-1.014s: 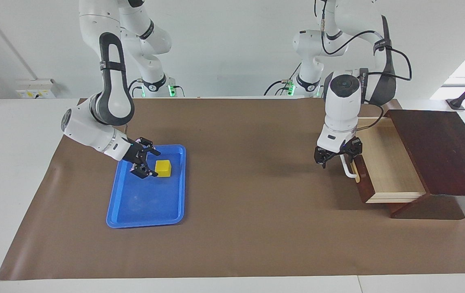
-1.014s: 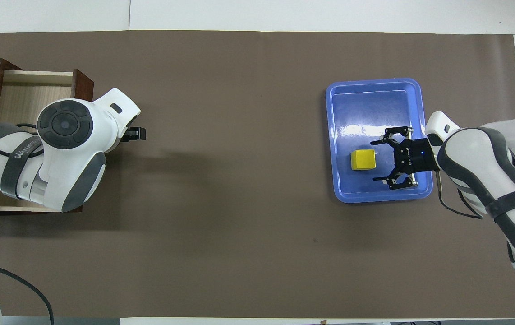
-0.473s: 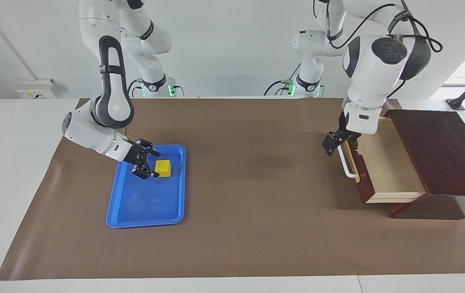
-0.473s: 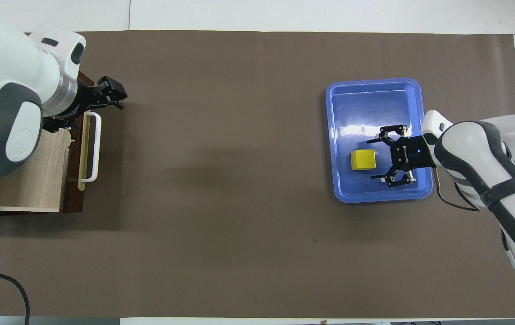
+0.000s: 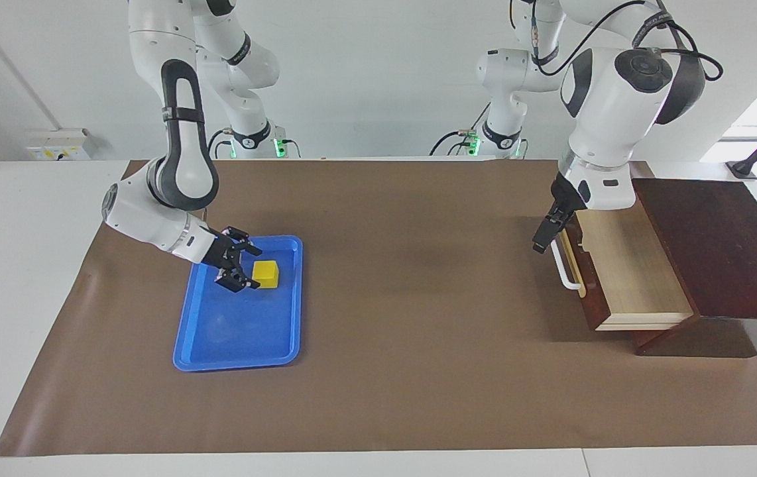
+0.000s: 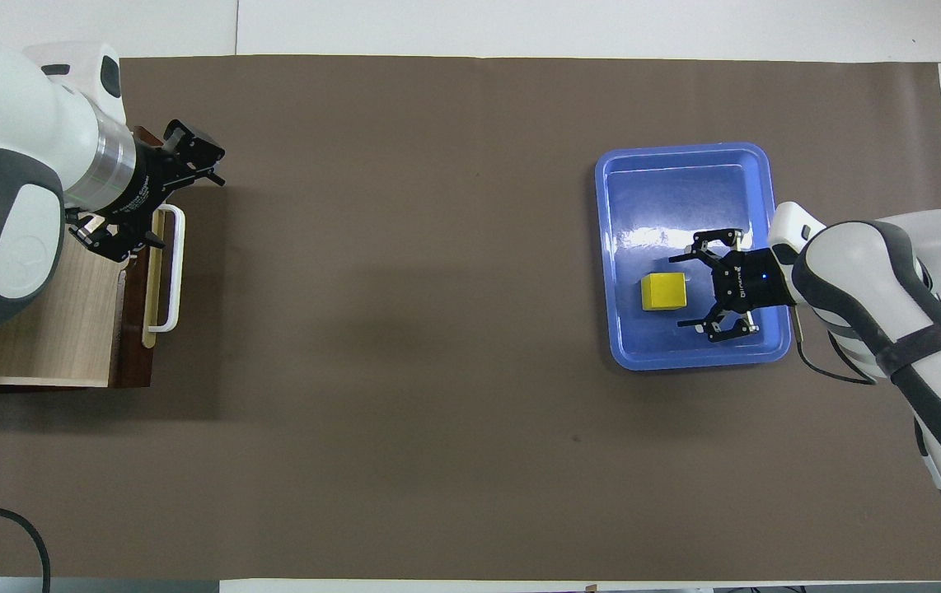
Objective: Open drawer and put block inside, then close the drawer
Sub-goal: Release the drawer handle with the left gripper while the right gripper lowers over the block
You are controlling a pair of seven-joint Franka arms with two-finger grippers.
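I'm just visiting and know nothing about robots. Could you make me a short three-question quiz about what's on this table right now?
1. True or false: the drawer stands pulled out.
2. Where does the block lie? A) in the drawer B) in the blue tray C) on the brown mat
3. Which gripper has its fingers open beside the block?

Key:
1. True; its pale inside shows.
2. B.
3. The right gripper. The left gripper, also open, is up by the drawer's handle, holding nothing.

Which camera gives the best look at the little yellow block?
The overhead view: the block lies unobstructed in the blue tray. In the facing view the block shows too, but the right gripper crowds it.
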